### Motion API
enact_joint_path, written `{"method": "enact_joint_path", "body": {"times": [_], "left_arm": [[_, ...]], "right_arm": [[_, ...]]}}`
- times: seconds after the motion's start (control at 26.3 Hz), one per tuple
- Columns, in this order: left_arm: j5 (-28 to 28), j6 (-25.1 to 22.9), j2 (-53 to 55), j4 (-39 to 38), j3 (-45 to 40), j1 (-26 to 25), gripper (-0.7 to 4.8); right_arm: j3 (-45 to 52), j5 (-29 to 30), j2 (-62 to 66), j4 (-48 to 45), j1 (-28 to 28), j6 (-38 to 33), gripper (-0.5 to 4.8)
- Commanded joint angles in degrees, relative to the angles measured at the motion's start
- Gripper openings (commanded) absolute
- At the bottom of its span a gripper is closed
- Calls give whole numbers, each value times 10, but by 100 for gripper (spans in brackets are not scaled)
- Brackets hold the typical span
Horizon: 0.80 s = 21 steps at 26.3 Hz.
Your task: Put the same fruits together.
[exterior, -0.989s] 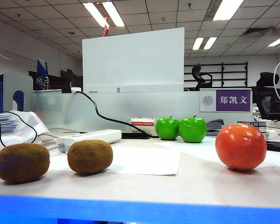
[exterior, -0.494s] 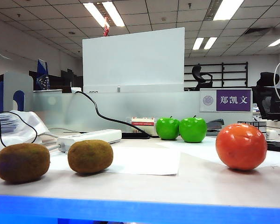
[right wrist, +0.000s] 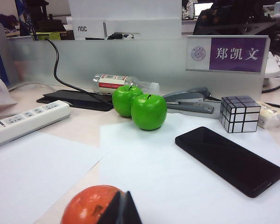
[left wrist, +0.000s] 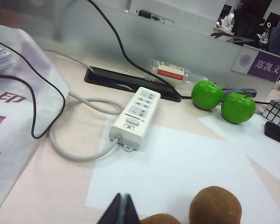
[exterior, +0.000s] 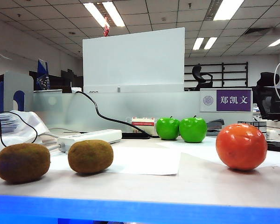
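Already we see the kiwis [exterior: 22, 162] [exterior: 90, 156] side by side at 8 o'clock on the table [exterior: 200, 184], the apples [exterior: 167, 128] [exterior: 192, 129] touching at 1 o'clock, and the red fruit [exterior: 241, 146] alone at 3 o'clock; we judge nothing is left. The left gripper [left wrist: 122, 211] is closed and empty beside the kiwis, the right gripper [right wrist: 121, 209] closed and empty by the red fruit. Both arms are outside the exterior view.

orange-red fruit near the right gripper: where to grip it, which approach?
Likely from above, fingers across its widest middle. The orange-red fruit is round and glossy, so a grip off the middle could slip. It stands alone on the table, with room on both sides. The right gripper is shut and empty beside it, so it must open first.
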<state>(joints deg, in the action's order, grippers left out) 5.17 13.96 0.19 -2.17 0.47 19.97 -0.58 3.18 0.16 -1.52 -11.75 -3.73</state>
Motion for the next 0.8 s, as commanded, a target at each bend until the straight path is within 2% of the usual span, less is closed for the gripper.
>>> {"method": "enact_joint_path", "body": {"times": [0.04,0.8], "left_arm": [[1,-2,-1,6,1,0,-5],[0,-2,-1,5,1,0,-5]], "right_arm": [[1,-1,-1,-6,0,9,-6],[1,-7,-1,-3,0,8,1]]}}
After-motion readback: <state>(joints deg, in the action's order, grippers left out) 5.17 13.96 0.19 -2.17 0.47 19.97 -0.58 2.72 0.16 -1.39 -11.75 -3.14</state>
